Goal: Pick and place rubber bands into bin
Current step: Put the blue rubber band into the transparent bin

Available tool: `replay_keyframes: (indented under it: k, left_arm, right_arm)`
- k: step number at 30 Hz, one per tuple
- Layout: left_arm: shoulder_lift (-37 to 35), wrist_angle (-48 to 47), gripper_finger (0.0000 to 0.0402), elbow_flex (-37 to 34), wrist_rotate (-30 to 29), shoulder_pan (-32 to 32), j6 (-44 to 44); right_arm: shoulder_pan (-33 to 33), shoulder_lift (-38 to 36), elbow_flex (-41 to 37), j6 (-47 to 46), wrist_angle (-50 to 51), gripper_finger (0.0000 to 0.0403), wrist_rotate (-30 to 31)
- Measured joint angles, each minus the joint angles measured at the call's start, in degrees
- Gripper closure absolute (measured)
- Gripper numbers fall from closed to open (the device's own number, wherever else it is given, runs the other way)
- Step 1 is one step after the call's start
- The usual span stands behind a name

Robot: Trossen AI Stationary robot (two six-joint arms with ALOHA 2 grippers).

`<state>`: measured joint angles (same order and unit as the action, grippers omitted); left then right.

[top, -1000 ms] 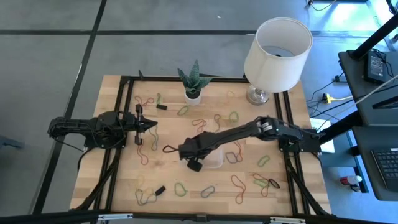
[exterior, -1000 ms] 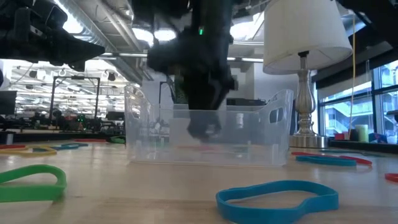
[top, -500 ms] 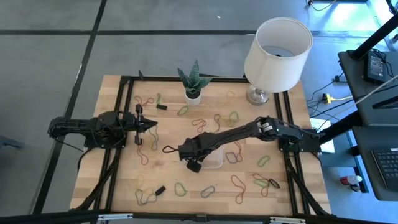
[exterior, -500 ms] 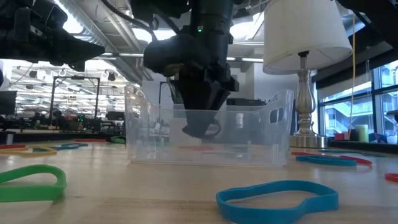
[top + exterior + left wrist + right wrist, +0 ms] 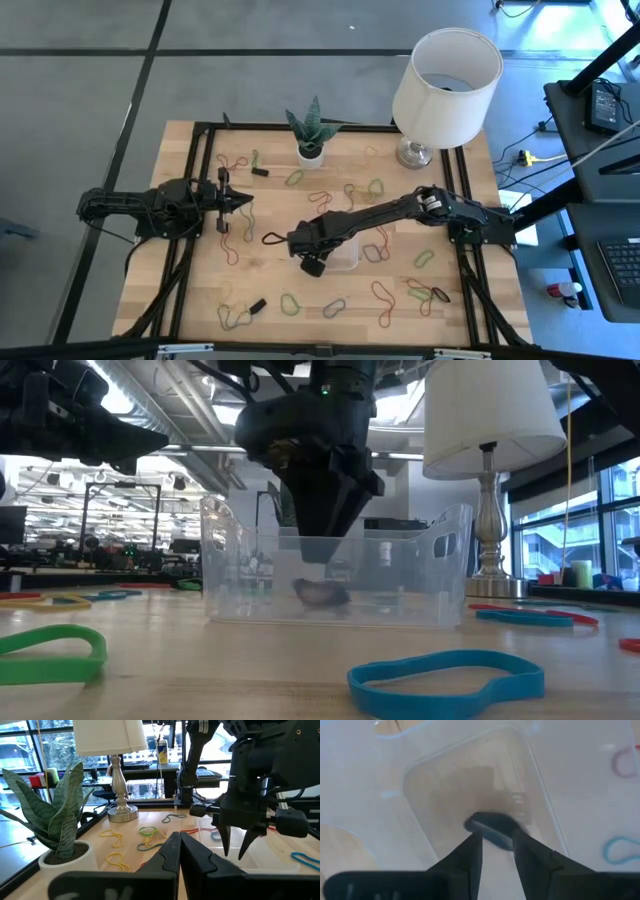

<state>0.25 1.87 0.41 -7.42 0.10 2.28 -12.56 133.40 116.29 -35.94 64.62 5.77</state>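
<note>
Releasing a band: right gripper (image 5: 323, 550) hangs in the small clear plastic bin (image 5: 440, 575), fingers parted, nothing held.

A dark floppy rubber band (image 5: 320, 594) lies on the bin floor just beneath the fingertips, free of them. Many coloured elastic rubber bands (image 5: 383, 292) lie scattered on the wooden table (image 5: 270, 270). Next move, likely: lift clear, pick a nearby loop. Left gripper (image 5: 243, 201) waits clenched, well apart.

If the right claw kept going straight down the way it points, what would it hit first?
Probably the dark rubber band lying on the bin floor, right under the open right claw. Depth is uncertain; it might pass beside it onto the floor.
</note>
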Motion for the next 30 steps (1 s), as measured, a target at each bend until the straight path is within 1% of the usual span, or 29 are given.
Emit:
replay_keyframes:
  k: [3, 6, 10, 12, 13, 17, 20, 22, 24, 30]
  left_arm:
    - [-0.01, 0.00, 0.0398, 0.02, -0.02, 0.00, 0.00]
    - [0.00, -0.02, 0.0398, 0.02, 0.00, 0.00, 0.00]
    - [0.00, 0.00, 0.0398, 0.01, -0.02, -0.01, 0.00]
    - [0.00, 0.00, 0.0398, 0.01, -0.02, -0.01, 0.00]
    - [-0.01, 0.00, 0.0398, 0.00, -0.02, 0.00, 0.00]
    - [-0.02, 0.00, 0.0398, 0.02, -0.02, 0.00, 0.00]
    - [-0.01, 0.00, 0.0398, 0.01, -0.02, 0.00, 0.00]
    - [-0.02, 0.00, 0.0398, 0.02, -0.01, -0.01, 0.00]
    - [0.00, 0.00, 0.0398, 0.02, -0.02, 0.00, 0.00]
    - [-0.01, 0.00, 0.0398, 0.02, -0.02, 0.00, 0.00]
  right_arm:
    - [0.00, -0.89, -0.09, 0.50, -0.17, 0.0295, -0.01]
    - [0.00, -3.68, -0.09, 2.43, -0.24, 0.0313, 0.01]
    - [0.15, -7.74, -0.04, 5.04, -0.59, 0.0364, 0.14]
    - [0.17, -9.82, -0.04, 6.14, -0.49, 0.0391, 1.14]
    - [0.14, -10.92, -0.04, 6.52, -0.26, 0.0395, 1.99]
    - [-0.36, -15.52, -0.10, 7.77, 1.11, 0.0390, 5.40]
    - [-1.11, -19.62, -2.09, 7.78, 1.07, 0.0398, 6.93]
    - [-1.69, -22.83, -5.14, 7.41, -0.27, 0.0399, 7.66]
    - [-2.53, -26.56, -9.98, 6.19, -2.53, 0.0396, 8.66]
    - [-5.34, -40.30, -30.87, -1.13, -15.07, 0.0400, 10.48]
